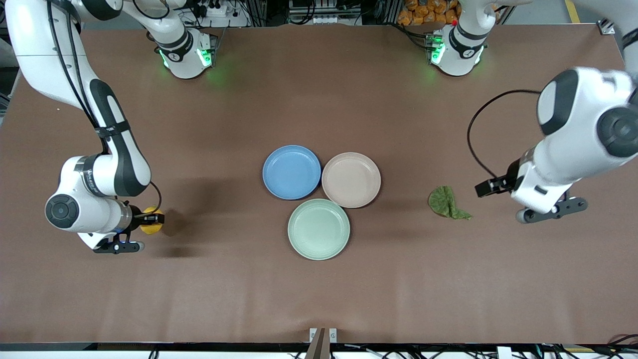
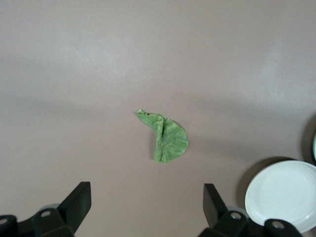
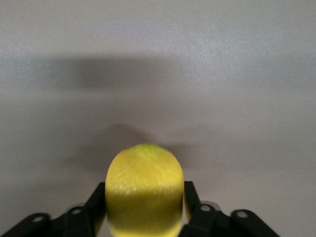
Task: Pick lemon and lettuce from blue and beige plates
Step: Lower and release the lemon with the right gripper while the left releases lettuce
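Note:
My right gripper (image 1: 153,218) is opening around the yellow lemon (image 1: 150,228) and holds it over bare table toward the right arm's end. In the right wrist view the lemon (image 3: 144,187) fills the gap between the black fingers (image 3: 98,200). The green lettuce leaf (image 1: 447,203) lies flat on the table, between the beige plate (image 1: 351,179) and my left gripper (image 1: 487,188). My left gripper is open and empty, away from the leaf. The left wrist view shows the lettuce (image 2: 167,138) ahead of the spread fingers (image 2: 76,203). The blue plate (image 1: 291,172) and the beige plate are empty.
An empty green plate (image 1: 319,229) sits nearer the front camera, touching the blue and beige plates at the table's middle. The beige plate's rim (image 2: 284,195) shows in the left wrist view. Brown table surface surrounds everything.

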`<control>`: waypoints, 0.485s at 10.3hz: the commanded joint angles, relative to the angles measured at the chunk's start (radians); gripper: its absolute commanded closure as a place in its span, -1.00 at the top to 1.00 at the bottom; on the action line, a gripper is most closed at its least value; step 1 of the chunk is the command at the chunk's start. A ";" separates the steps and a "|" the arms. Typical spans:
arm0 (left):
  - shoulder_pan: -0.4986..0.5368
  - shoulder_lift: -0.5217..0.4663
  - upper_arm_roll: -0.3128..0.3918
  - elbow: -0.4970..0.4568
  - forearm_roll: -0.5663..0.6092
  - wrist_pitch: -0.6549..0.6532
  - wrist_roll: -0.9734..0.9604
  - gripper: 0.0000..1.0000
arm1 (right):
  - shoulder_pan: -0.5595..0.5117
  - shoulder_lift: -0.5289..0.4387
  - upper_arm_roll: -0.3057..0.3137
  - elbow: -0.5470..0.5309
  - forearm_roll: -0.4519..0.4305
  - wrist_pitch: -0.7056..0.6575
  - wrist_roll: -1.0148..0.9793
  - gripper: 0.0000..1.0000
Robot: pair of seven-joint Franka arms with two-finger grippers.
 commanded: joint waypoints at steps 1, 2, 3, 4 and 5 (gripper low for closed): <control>0.005 -0.048 0.000 -0.012 0.025 -0.047 0.066 1.00 | -0.020 -0.004 0.018 0.003 -0.019 -0.015 -0.007 1.00; 0.005 -0.049 0.002 -0.012 0.025 -0.060 0.066 1.00 | -0.019 -0.014 0.020 -0.002 -0.019 -0.023 -0.009 1.00; 0.005 -0.052 0.002 -0.014 0.025 -0.061 0.066 1.00 | -0.016 -0.037 0.021 -0.005 -0.019 -0.038 -0.011 1.00; 0.005 -0.058 0.003 -0.012 0.024 -0.064 0.066 1.00 | -0.013 -0.072 0.023 -0.011 -0.019 -0.057 -0.033 1.00; 0.005 -0.083 0.005 -0.012 0.024 -0.081 0.066 1.00 | -0.012 -0.121 0.023 -0.031 -0.019 -0.072 -0.055 1.00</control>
